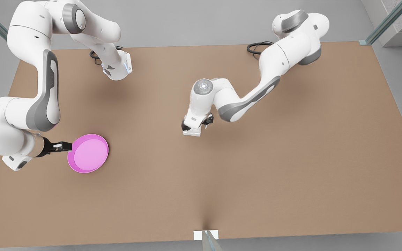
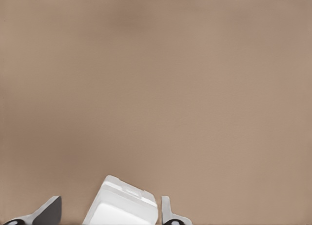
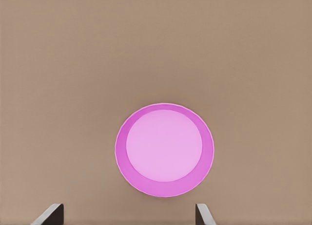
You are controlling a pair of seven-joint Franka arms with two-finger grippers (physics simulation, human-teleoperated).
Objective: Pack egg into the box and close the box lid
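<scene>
Two Franka arms work over a brown table (image 1: 257, 167); the right gripper (image 1: 65, 146), at eight o'clock in the front view, sits at the edge of a round pink plate (image 1: 88, 153), its dark fingers wide apart there; whether they touch the rim cannot be told; its wrist view shows the plate (image 3: 164, 149) bare, fingertips (image 3: 48, 214) spread wide at the frame's edge, gripping nothing. Near the front view's centre the left gripper (image 1: 195, 127) hangs over the white box (image 1: 192, 131), largely hiding it; its wrist view shows the box (image 2: 123, 204) closed, between parted fingers (image 2: 45, 211), with gaps either side.
</scene>
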